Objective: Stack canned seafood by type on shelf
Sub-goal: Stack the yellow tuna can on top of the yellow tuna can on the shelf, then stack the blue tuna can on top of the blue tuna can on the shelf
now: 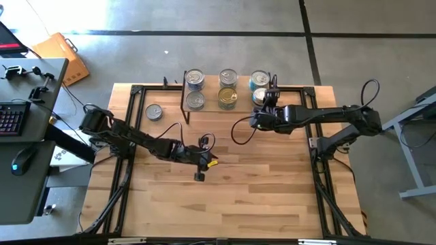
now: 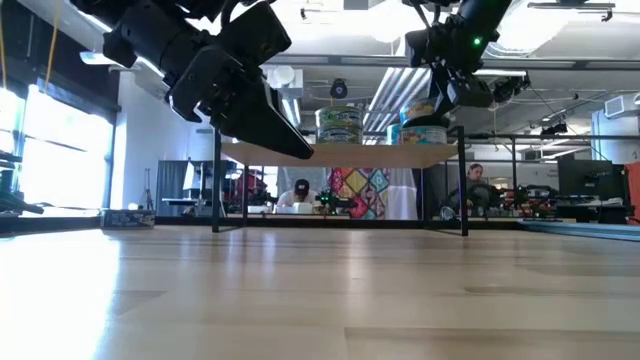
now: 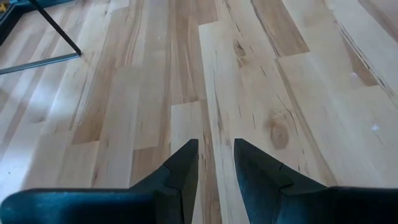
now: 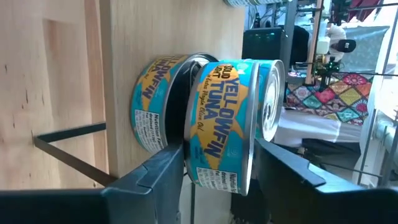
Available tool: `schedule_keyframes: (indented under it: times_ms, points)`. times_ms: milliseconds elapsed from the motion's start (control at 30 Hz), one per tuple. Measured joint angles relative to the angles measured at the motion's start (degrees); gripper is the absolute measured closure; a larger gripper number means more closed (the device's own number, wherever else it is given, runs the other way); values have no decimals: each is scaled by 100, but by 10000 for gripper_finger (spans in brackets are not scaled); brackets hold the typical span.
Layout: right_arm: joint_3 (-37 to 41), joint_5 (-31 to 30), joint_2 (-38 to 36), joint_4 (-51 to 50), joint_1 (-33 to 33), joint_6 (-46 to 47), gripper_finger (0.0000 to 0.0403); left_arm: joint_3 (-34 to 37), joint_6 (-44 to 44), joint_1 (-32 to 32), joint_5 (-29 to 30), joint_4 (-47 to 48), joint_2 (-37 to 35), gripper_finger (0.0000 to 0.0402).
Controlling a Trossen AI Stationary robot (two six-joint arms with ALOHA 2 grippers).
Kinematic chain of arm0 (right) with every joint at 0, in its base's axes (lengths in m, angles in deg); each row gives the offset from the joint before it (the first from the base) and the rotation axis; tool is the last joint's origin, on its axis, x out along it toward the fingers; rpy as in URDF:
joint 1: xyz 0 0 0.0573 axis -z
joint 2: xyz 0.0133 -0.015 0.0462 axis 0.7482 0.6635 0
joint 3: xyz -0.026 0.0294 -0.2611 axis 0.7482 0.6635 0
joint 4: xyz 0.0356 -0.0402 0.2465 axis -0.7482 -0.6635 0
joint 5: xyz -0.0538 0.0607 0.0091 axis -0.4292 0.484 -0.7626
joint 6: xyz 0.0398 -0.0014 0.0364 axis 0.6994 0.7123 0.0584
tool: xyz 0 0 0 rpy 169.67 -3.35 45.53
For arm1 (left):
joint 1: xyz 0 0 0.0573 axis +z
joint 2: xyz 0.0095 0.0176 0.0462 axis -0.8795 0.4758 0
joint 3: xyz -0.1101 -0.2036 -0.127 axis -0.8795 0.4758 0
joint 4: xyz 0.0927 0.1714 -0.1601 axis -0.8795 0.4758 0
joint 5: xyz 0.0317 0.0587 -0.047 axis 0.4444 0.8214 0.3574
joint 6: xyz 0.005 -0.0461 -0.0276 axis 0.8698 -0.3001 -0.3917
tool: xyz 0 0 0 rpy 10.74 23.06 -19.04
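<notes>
The shelf (image 1: pixel 211 90) stands at the table's far middle and bears several tins of canned seafood: silver-lidded ones (image 1: pixel 195 79), a gold-lidded one (image 1: pixel 228 99) and blue-labelled tuna tins (image 1: pixel 258 80). One silver tin (image 1: pixel 154 112) lies on the table left of the shelf. My right gripper (image 4: pixel 221 149) is open at the shelf's right end. Its fingers flank the upper tuna tin (image 4: pixel 221 118), which is tilted just above a lower tuna tin (image 4: pixel 149 106). My left gripper (image 3: pixel 216 152) hangs open over bare table near the middle (image 1: pixel 199 173), nothing between its fingers. My right gripper comes level from the table's right side, rolled on its side. One finger (image 4: pixel 168 168) stands by the upper tin's bottom rim (image 4: pixel 189 155), the other (image 4: pixel 280 168) by its lid edge (image 4: pixel 264 134). Whether either finger touches the tin, I cannot tell.
The shelf's thin black legs (image 2: pixel 216 190) and the table's black frame rails (image 1: pixel 129 109) stand near both arms. Bare wood lies across the table's near half (image 1: pixel 231 204). Beyond the far edge people sit at desks (image 2: pixel 300 195).
</notes>
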Motion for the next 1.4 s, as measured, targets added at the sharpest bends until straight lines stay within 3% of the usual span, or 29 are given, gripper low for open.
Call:
schedule_keyframes:
  times_ms: [533, 700, 767, 833, 933, 1033, 1167, 1267, 1400]
  points:
    - [-2, -13, -230, -283, -338, 83, 217, 2, -7, 2, -2, 24, -1, 308]
    - [-2, 43, -529, -317, -782, 976, 217, 2, -62, -7, -2, 48, 0, 308]
    - [-2, 377, -625, -304, -1050, 1535, 217, 2, -68, -45, -1, 180, -17, 308]
    - [-2, 880, -683, -296, -1352, 2119, 217, 2, -226, -118, -2, 781, -145, 308]
    - [-2, 1486, -671, -298, -1856, 2896, 217, 2, -1086, -277, 142, 2495, -519, 308]
    - [-2, 1518, -545, -251, -2344, 3540, 217, 4, -2332, -488, 425, 4230, -849, 308]
    - [-2, 1384, -291, -256, -2885, 4262, 217, 163, -3806, -616, 1018, 5816, -1212, 308]
    - [-2, 1366, -88, -258, -3245, 4658, 217, 352, -4696, -360, 1351, 6503, -1472, 312]
    - [-2, 1102, 155, -259, -3648, 5065, 217, 672, -5235, 286, 1490, 6492, -1831, 332]
